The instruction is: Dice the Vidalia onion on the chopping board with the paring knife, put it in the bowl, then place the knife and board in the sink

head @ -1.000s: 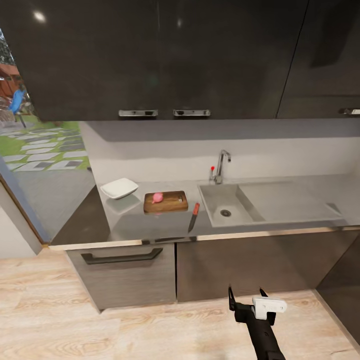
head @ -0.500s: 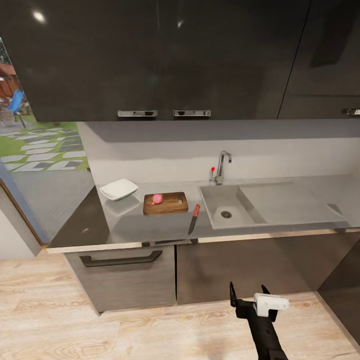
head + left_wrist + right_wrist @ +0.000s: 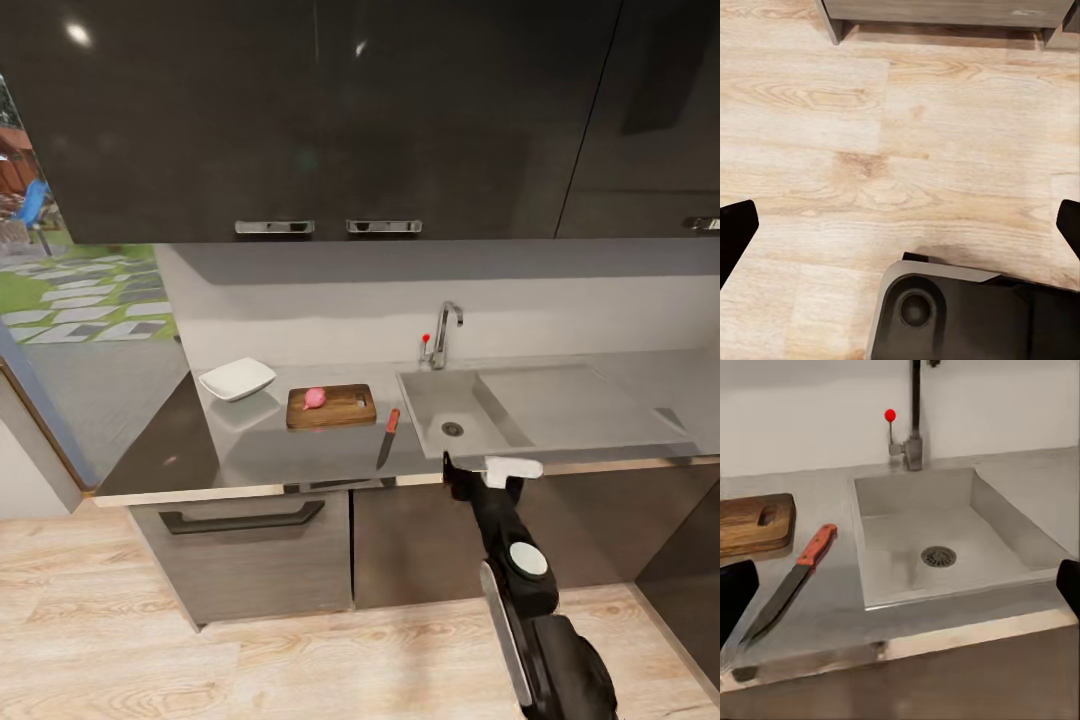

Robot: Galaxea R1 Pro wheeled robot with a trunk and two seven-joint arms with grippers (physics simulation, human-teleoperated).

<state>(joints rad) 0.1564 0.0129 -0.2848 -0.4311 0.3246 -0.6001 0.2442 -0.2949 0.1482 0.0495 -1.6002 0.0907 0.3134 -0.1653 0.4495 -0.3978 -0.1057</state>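
Head view is showing the right gripper (image 3: pixel 478 467) at the counter's front edge, just before the sink (image 3: pixel 460 385), its dark fingers spread wide with nothing between them, a white block on its wrist and the black, jointed arm running back toward the camera. In the right wrist view the two black fingertips (image 3: pixel 735 592) are sitting at opposite edges, framing the rectangular grey steel basin with its round drain (image 3: pixel 938 556), and the angular faucet (image 3: pixel 914 427) with a red knob is standing behind it. Just beside the basin the knife (image 3: pixel 387 435) is lying flat on the glossy grey countertop (image 3: pixel 300 455), red-brown handle away from the robot, dark pointed blade toward the front edge. Beyond it the board (image 3: pixel 332 405), dark brown wood with rounded corners and an oval slot, is carrying the small pinkish round onion (image 3: pixel 315 397) near its far end from the sink. The white squarish bowl (image 3: pixel 237 378) is resting past the board. The left gripper (image 3: pixel 900 225) is hanging wide apart and empty over pale wood-grain floor (image 3: pixel 870 135).
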